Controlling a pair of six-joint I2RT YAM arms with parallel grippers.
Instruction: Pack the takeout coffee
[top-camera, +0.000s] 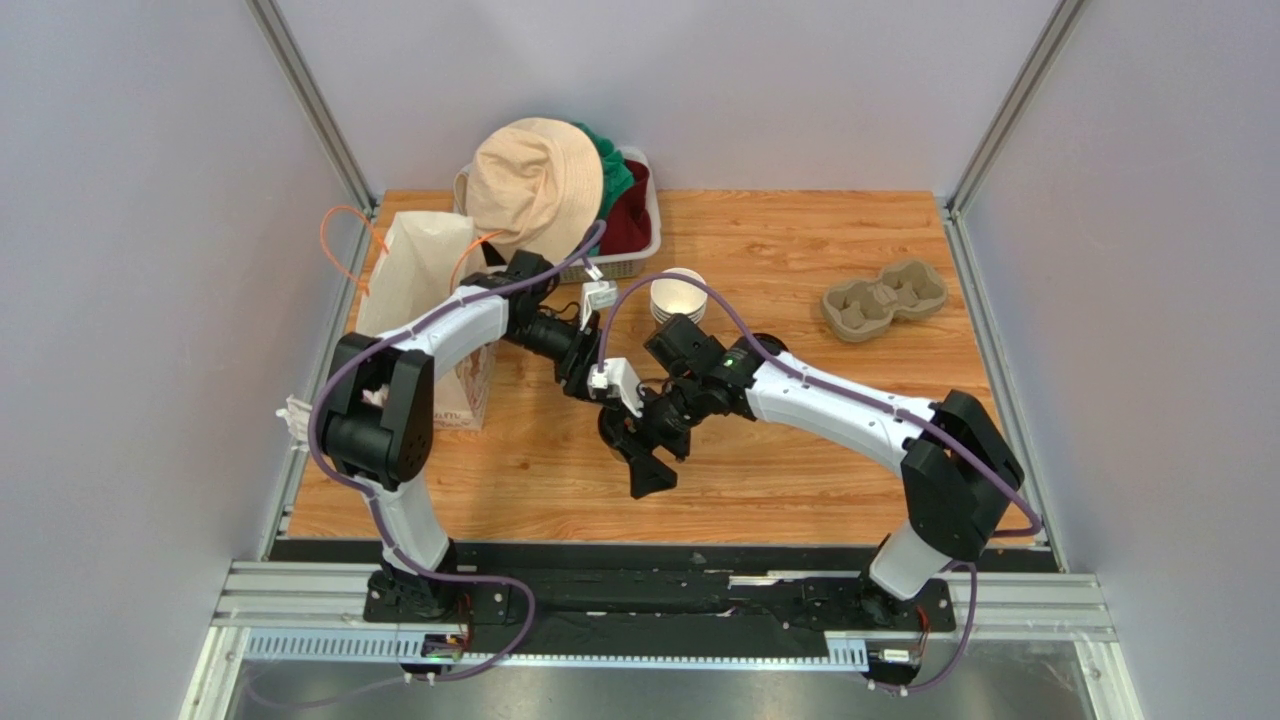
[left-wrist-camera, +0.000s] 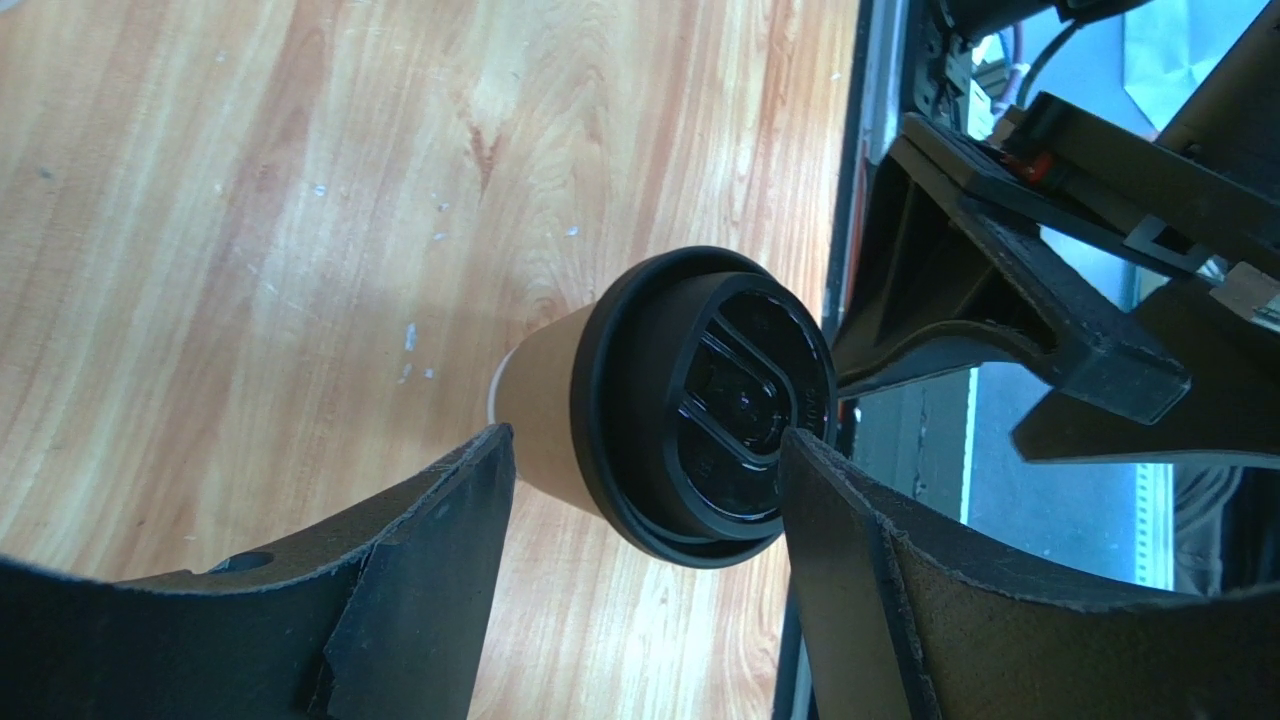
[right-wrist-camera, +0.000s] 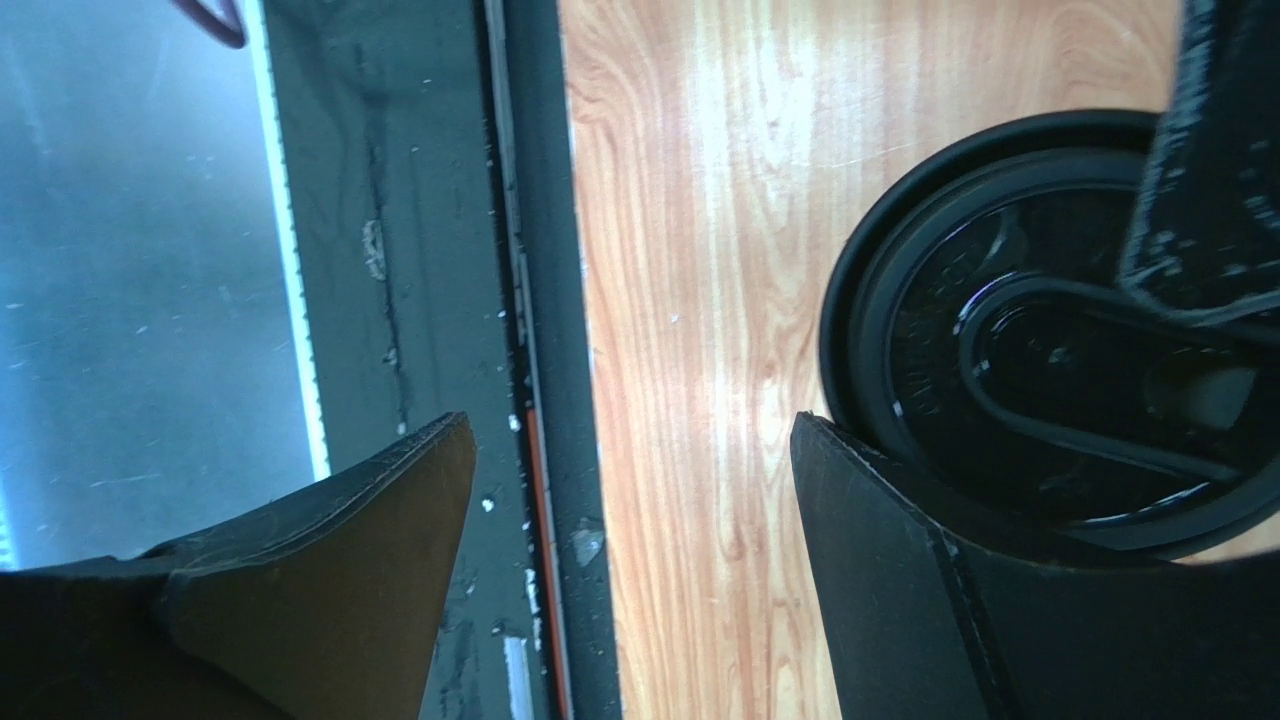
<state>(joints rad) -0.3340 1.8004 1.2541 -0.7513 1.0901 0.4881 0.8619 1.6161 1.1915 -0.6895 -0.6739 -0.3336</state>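
Takeout coffee (left-wrist-camera: 703, 405): one, between left pincer's (left-wrist-camera: 646, 437) two fingers (left-wrist-camera: 428, 578).

Wood table (top-camera: 804, 449): paper bag (top-camera: 421, 285) L, basket (top-camera: 639, 210) back, white cups (top-camera: 678, 296) + cup carrier (top-camera: 884, 299) R, takeout coffee (left-wrist-camera: 661, 398) ctr.

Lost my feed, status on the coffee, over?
Left claw straddling cup, grip unclear. Right claw open, crowding its side. Lid on.

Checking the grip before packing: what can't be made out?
Top view: takeout coffee cup hidden beneath left gripper and right gripper.
Left wrist view: fingertips overlap the cup's outline, so contact unclear.
Right wrist view: lid cut off by the right edge, partly behind a left finger.
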